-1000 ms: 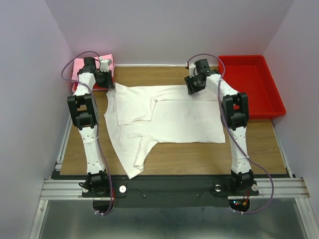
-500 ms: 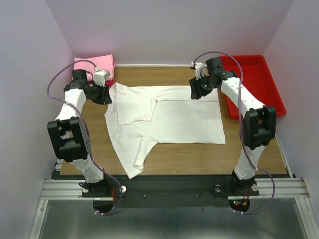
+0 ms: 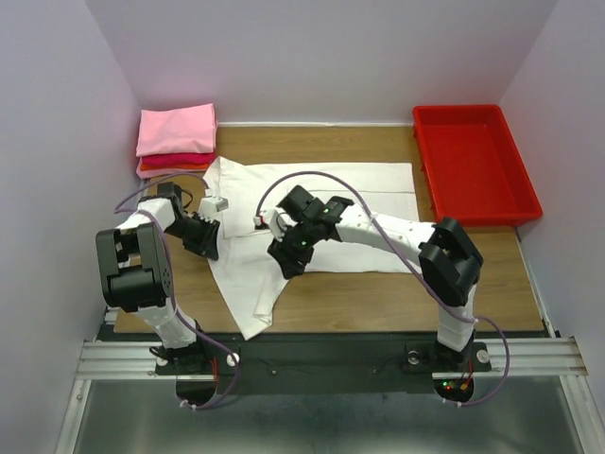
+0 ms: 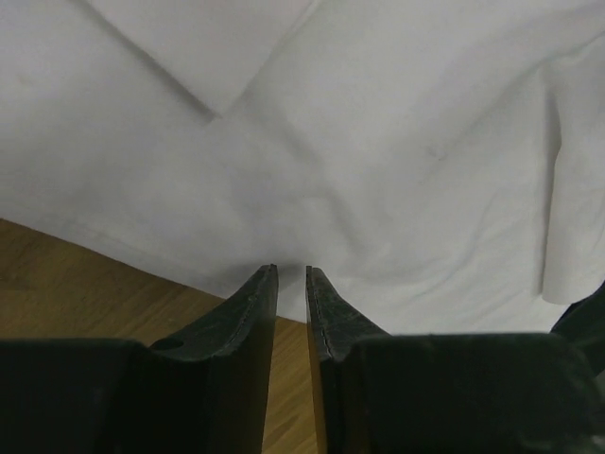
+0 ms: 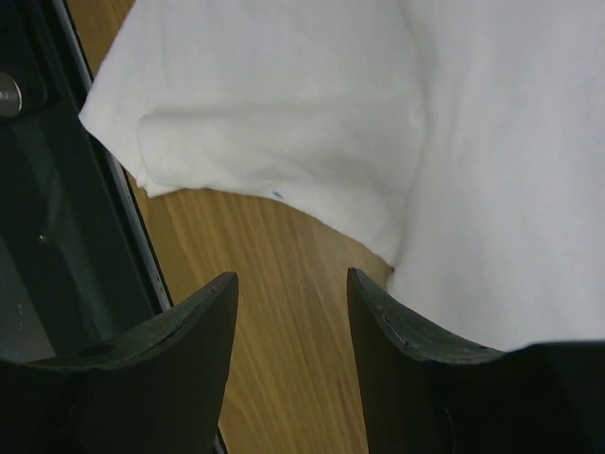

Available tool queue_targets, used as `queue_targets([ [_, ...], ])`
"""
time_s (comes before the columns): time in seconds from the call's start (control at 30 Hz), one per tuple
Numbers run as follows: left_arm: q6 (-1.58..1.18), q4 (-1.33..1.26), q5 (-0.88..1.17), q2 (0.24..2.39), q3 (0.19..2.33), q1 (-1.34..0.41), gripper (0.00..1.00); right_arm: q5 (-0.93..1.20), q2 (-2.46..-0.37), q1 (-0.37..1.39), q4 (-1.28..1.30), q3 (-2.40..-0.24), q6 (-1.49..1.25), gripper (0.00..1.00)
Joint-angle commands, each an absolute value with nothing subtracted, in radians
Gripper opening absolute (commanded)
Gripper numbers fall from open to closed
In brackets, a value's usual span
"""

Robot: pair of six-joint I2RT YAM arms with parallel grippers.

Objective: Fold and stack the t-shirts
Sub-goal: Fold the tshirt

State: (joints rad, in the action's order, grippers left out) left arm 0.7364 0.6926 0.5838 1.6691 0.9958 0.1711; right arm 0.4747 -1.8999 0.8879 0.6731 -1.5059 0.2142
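One white t-shirt (image 3: pixel 359 189) lies spread over the middle of the table, its far part folded onto itself in flat layers and one sleeve (image 3: pixel 253 307) trailing toward the near edge. One red plastic tray (image 3: pixel 473 161) sits at the far right corner, well apart from the shirt. Two arms reach in from the near edge: the left arm (image 3: pixel 132 265) bends toward the shirt's left border, and the right arm (image 3: pixel 397 232) stretches across the cloth to its near left part. One stack of folded tees stands at the far left corner, with one pink t-shirt (image 3: pixel 177 130) on top and one red t-shirt (image 3: pixel 175 159) beneath it; whether more lies under these cannot be told. There are two grippers. The left gripper (image 4: pixel 291 270) has its fingers drawn to a narrow slit with the tips at the shirt's hem, and nothing shows between them. The right gripper (image 5: pixel 291 276) is about half open, empty, above bare wood just beside the sleeve's edge. The table (image 3: pixel 378 293) is brown wood grain with a metal rail along its near side, and plain pale lilac walls (image 3: pixel 312 57) close in three sides
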Motion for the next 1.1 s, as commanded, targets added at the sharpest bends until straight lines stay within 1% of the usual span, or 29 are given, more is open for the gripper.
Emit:
queue_targets([
  [0.0,0.72,0.638,0.526,1.712,1.028,0.175,0.28,0.448,-1.957,0.954,0.563,-1.552,0.189,0.56],
  [0.13,0.69,0.608,0.491,1.781,1.075,0.175,0.27,0.428,-2.034,1.003,0.529,-1.586,0.169,0.56],
  [0.23,0.683,0.598,0.476,1.818,1.107,0.175,0.27,0.408,-2.08,1.012,0.522,-1.591,0.17,0.54],
  [0.27,0.677,0.589,0.472,1.825,1.12,0.175,0.27,0.402,-2.088,1.012,0.522,-1.586,0.17,0.5],
  [0.33,0.664,0.575,0.459,1.839,1.134,0.175,0.26,0.37,-2.094,1.014,0.52,-1.571,0.182,0.47],
  [0.43,0.658,0.568,0.433,1.891,1.187,0.176,0.24,0.333,-2.088,1.012,0.522,-1.504,0.201,0.37],
  [0.47,0.654,0.565,0.427,1.902,1.187,0.176,0.24,0.321,-2.08,1.012,0.522,-1.503,0.207,0.37],
  [0.6,0.638,0.568,0.41,1.96,1.282,0.19,0.21,0.292,-2.028,1.012,0.523,-1.392,0.245,0.28],
  [0.67,0.637,0.577,0.41,1.983,1.321,0.195,0.2,0.29,-1.988,1.012,0.525,-1.359,0.256,0.26],
  [0.77,0.656,0.615,0.432,1.976,1.338,0.198,0.2,0.34,-1.939,1.012,0.534,-1.345,0.259,0.28],
  [0.8,0.681,0.627,0.446,1.967,1.336,0.198,0.21,0.362,-1.89,1.011,0.544,-1.347,0.256,0.32],
  [0.83,0.701,0.665,0.495,1.951,1.332,0.198,0.23,0.402,-1.869,1.012,0.549,-1.354,0.246,0.35],
  [0.87,0.722,0.684,0.514,1.913,1.327,0.198,0.28,0.408,-1.838,1.011,0.56,-1.365,0.241,0.38],
  [0.9,0.757,0.722,0.538,1.89,1.313,0.199,0.31,0.408,-1.812,1.012,0.567,-1.373,0.239,0.42],
  [0.97,0.796,0.752,0.59,1.802,1.287,0.201,0.36,0.368,-1.72,1.005,0.586,-1.358,0.245,0.47],
  [1.07,0.859,0.787,0.604,1.691,1.263,0.202,0.39,0.321,-1.597,0.974,0.61,-1.307,0.265,0.52],
])
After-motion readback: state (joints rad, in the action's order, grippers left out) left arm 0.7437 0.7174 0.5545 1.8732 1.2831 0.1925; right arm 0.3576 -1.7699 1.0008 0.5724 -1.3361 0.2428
